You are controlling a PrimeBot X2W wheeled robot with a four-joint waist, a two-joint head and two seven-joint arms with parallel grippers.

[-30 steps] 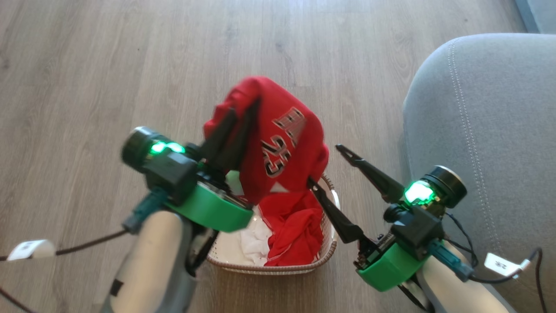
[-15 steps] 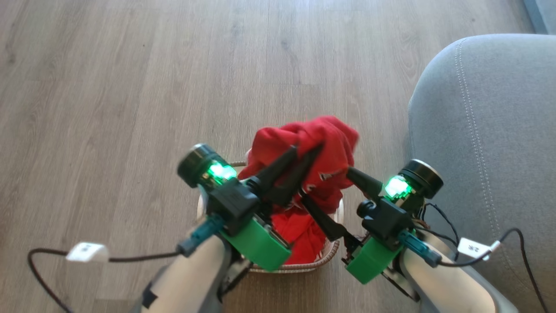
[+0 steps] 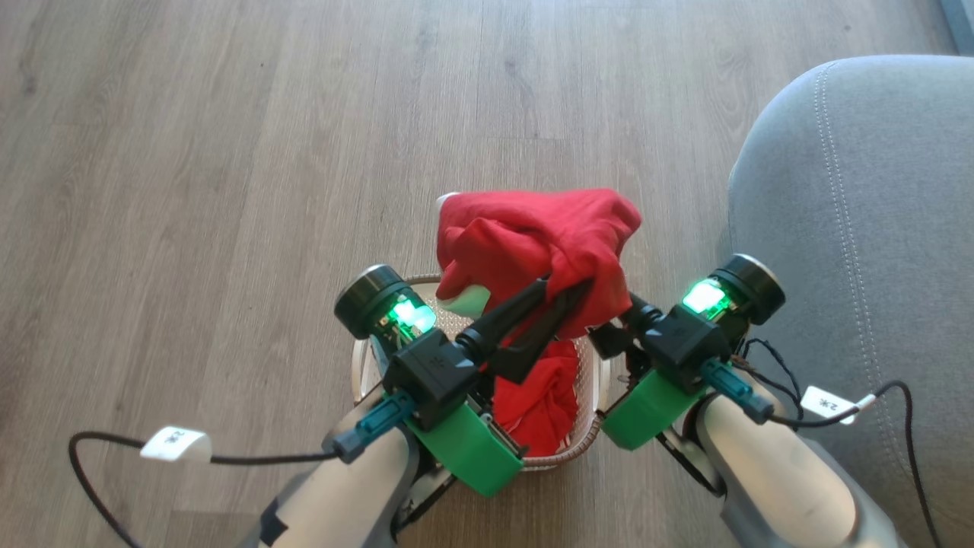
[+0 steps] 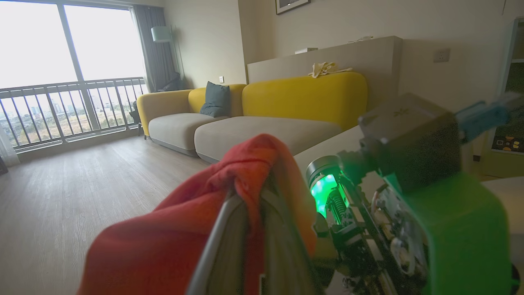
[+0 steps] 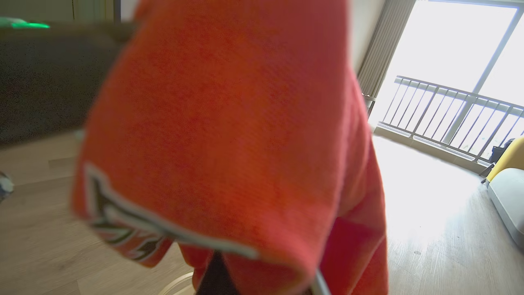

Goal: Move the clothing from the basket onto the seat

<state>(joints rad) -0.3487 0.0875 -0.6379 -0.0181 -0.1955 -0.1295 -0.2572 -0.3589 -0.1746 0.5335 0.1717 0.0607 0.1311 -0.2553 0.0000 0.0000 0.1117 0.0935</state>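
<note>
- Since 1 second ago, your left gripper (image 3: 567, 291) has swung in over the basket (image 3: 567, 455) with the red jersey (image 3: 533, 236). Your right gripper (image 3: 618, 335) has gone from spread wide to closed against that jersey.
- Head view: your left fingers are pressed together on a fold of the red jersey, holding it bunched above the basket's far edge. Your right fingers run under its right side with their tips hidden, so you cannot tell whether cloth is caught between them. A second red garment (image 3: 540, 396) lies inside the basket, which stands on the floor (image 3: 228, 190) near the left edge of the seat (image 3: 860, 190).
- Left wrist view: both fingers clamp the red fold. Your right gripper's green-lit body sits just beside it, with a yellow-backed sofa (image 4: 303, 98) behind.
- Right wrist view: the jersey drapes over your 2 fingers, with black-and-white lettering at its lower left edge.
</note>
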